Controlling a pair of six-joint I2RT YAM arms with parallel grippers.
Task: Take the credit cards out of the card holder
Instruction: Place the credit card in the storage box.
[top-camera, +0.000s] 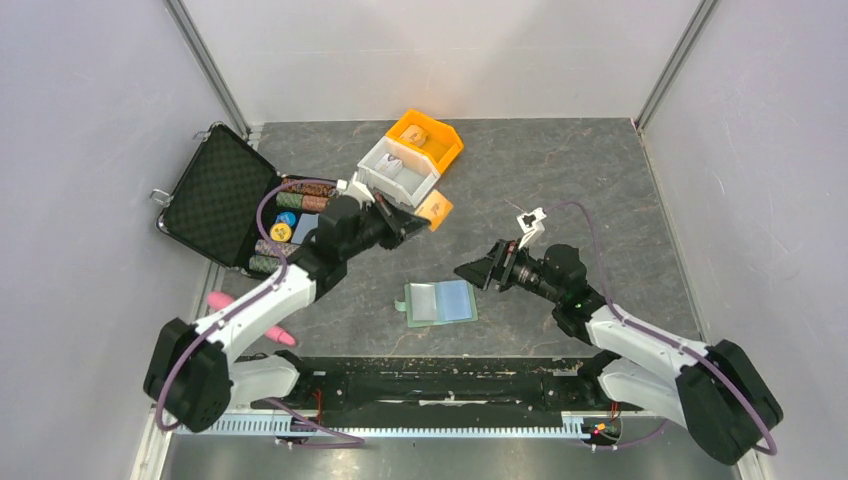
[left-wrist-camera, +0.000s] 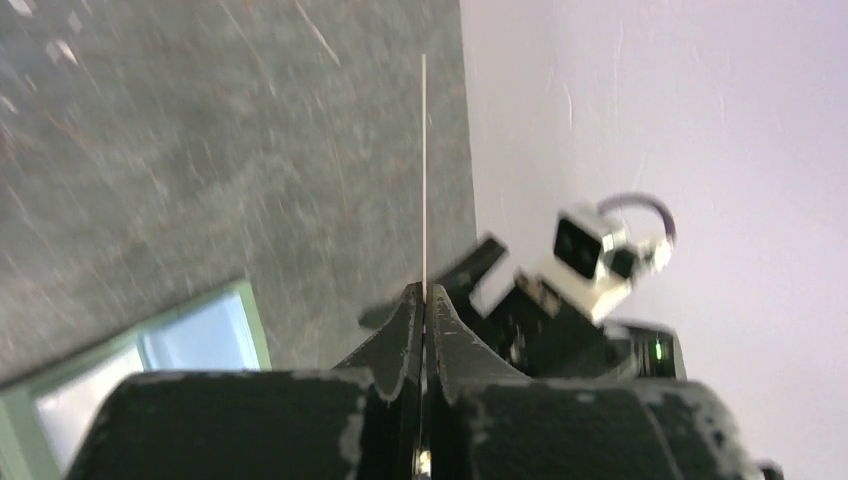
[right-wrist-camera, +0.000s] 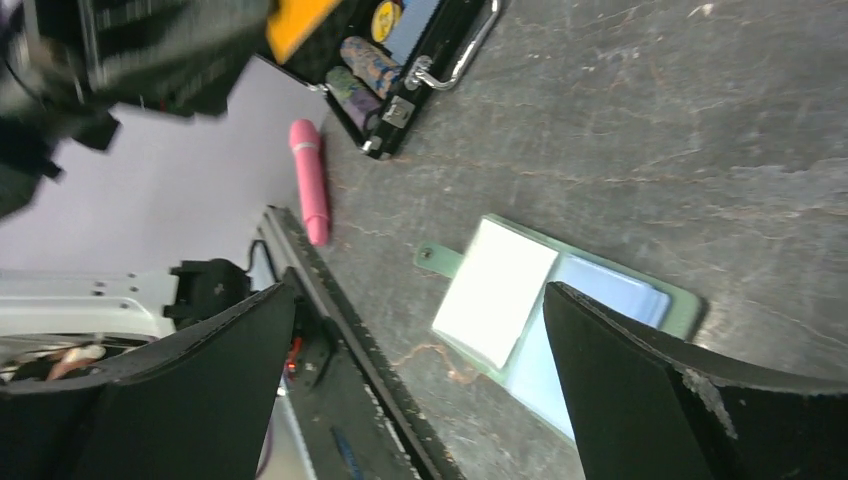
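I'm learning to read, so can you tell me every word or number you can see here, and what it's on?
No text can be read in any view.
On the yellow chip in the black case: a dark mark, too small to read.
On the orange card: a darker mark, too small to read.
On the card holder and its blue card: no print shows, and the view is blurred.

We find the pale sage-green bifold card holder (top-camera: 441, 302) lying open on the grey stone-patterned desk (top-camera: 600, 170). Behind it stand a white plastic bin (top-camera: 400, 172) and, further back, an orange plastic bin (top-camera: 428, 135). Just right of the white bin, an orange-tan plastic credit card (top-camera: 436, 208) sits in the left jaws. Far left lies an open black foam-lined case (top-camera: 215, 195).
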